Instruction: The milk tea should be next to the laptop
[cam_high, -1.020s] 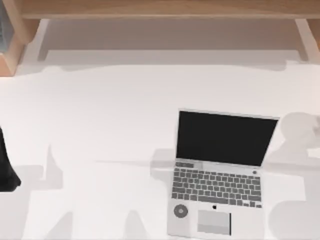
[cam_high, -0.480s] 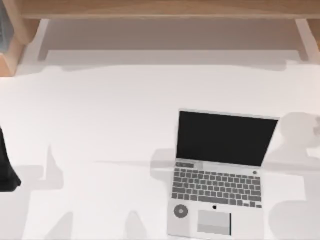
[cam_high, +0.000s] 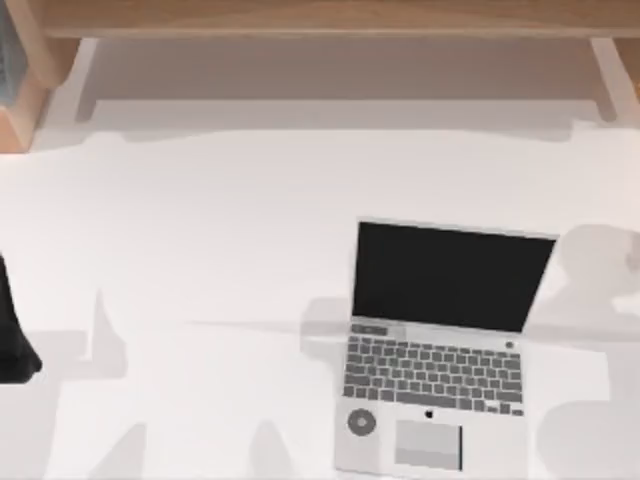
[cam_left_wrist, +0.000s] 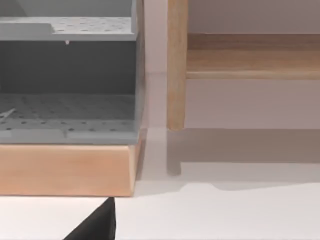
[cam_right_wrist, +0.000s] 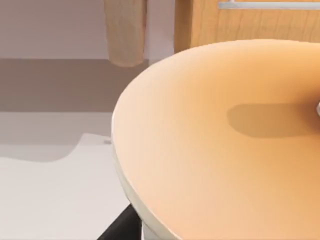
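The open laptop (cam_high: 438, 350) sits at the table's four o'clock. The milk tea (cam_right_wrist: 220, 145) looms beneath the right wrist camera, apparently not yet placed. Neither gripper's finger state can be told.

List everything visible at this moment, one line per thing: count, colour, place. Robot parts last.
laptop: 1, silver-grey with black screen, open, right half of the table near the front edge
milk tea: 1, cream-beige rounded top, close under the right wrist camera
table: 1, white, across the top view
wooden frame: 1, light wood, along the table's far edge, with posts at both ends
grey rack: 1, grey perforated shelves on a wooden base, far-left corner, seen from the left wrist
left arm: 1, black, parked at the table's left edge
right gripper: 1, a black part beside the milk tea
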